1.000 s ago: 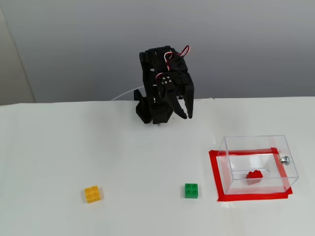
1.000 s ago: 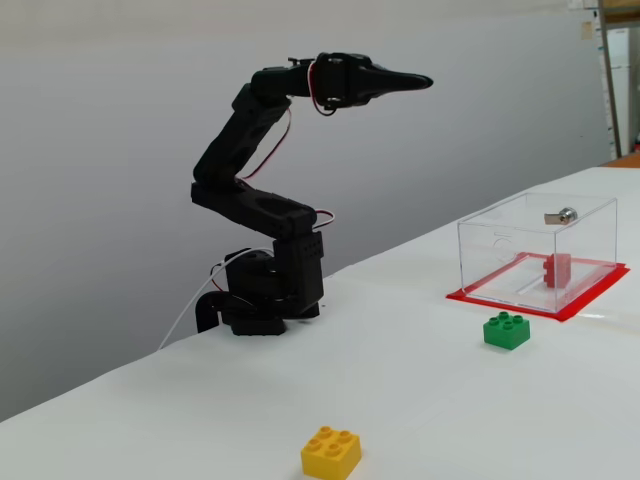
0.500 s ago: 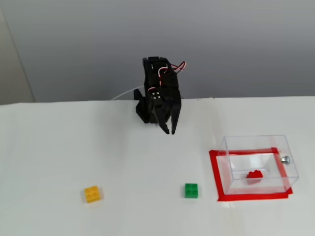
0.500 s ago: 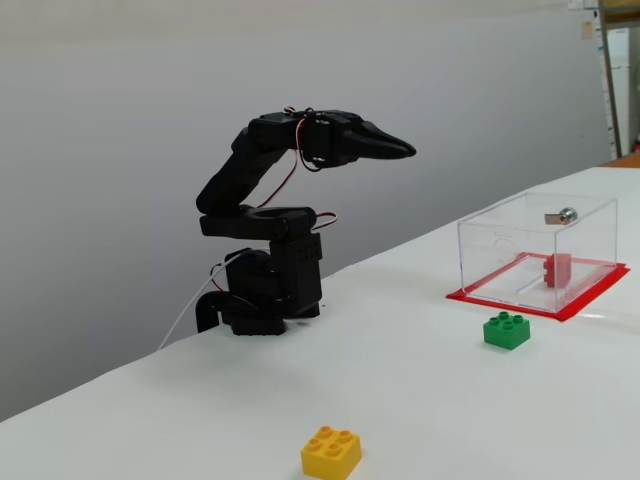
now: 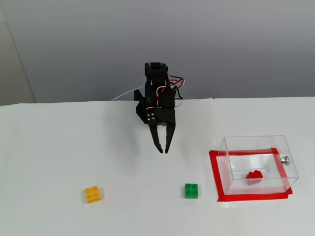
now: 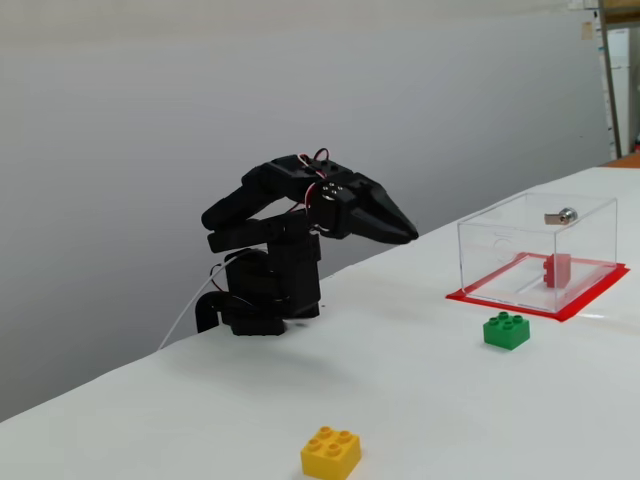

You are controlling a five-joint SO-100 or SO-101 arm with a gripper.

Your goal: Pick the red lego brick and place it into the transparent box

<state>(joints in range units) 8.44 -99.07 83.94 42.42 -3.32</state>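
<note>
jaws: my gripper [image 5: 163, 151] looks pressed together and empty, hanging over bare table
red lego brick [image 5: 254, 174]: already sitting inside the transparent box [image 5: 288, 158], on its floor
bystanders: green brick [image 5: 192, 191] just outside the box, yellow brick [image 5: 93, 193] well off
step: looks done to me; I'd just park the arm, clear of the box wall

The arm [image 6: 270, 260] sits folded near the bench's back edge, gripper [image 5: 163, 151] empty, fingers [image 5: 169, 140] nearly together, pointing forward and slightly downward.
</note>
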